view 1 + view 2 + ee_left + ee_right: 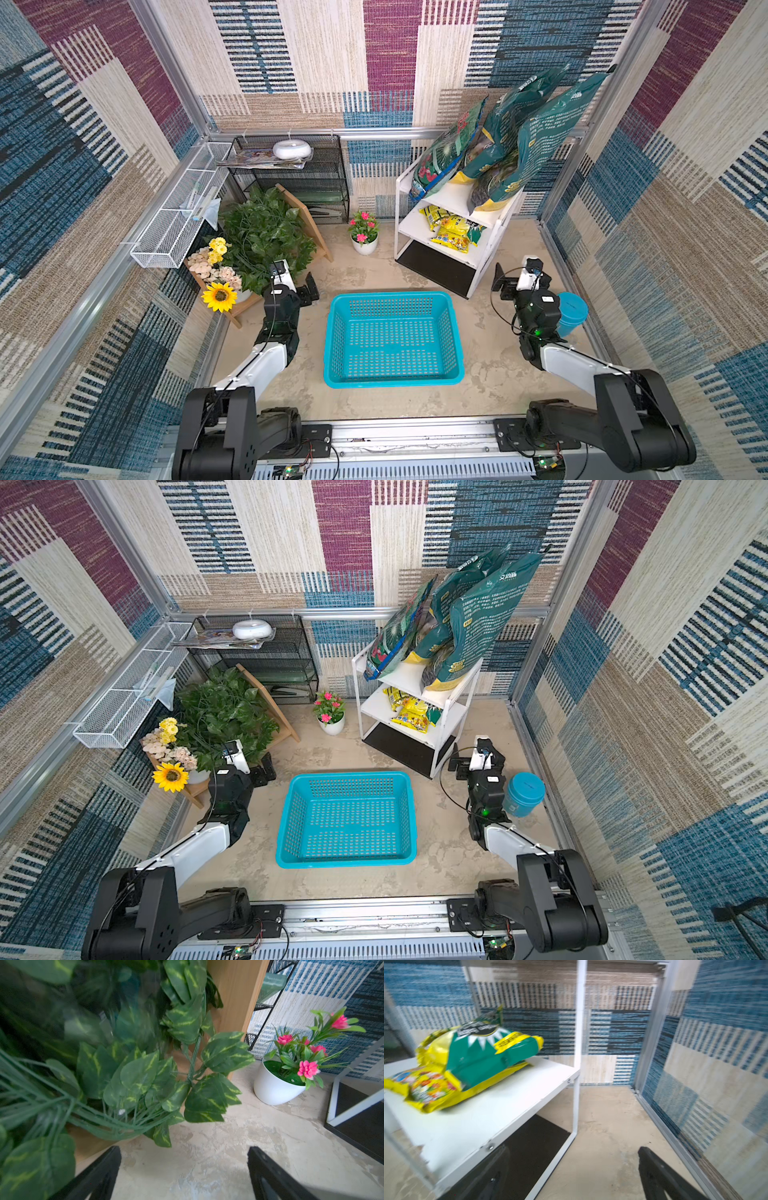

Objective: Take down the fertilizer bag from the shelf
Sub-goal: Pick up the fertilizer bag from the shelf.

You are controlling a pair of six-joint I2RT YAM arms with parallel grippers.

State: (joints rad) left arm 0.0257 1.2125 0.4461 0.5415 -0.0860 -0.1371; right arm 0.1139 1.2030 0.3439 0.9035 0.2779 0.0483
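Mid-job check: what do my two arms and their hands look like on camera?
The left arm and right arm match: bulky black joints, a white forearm shell, thin black cables looping outside. The left hand and right hand are black, with flat fingers and a white camera block behind. A green light glows on the right arm.

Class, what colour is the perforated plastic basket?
Turquoise; the basket shows best in a top view.

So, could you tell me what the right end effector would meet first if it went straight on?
Most likely the shelf: the open right end effector faces its white corner upright, with bare floor beyond. Depth is unclear in the wrist view, so it might just pass beside it.
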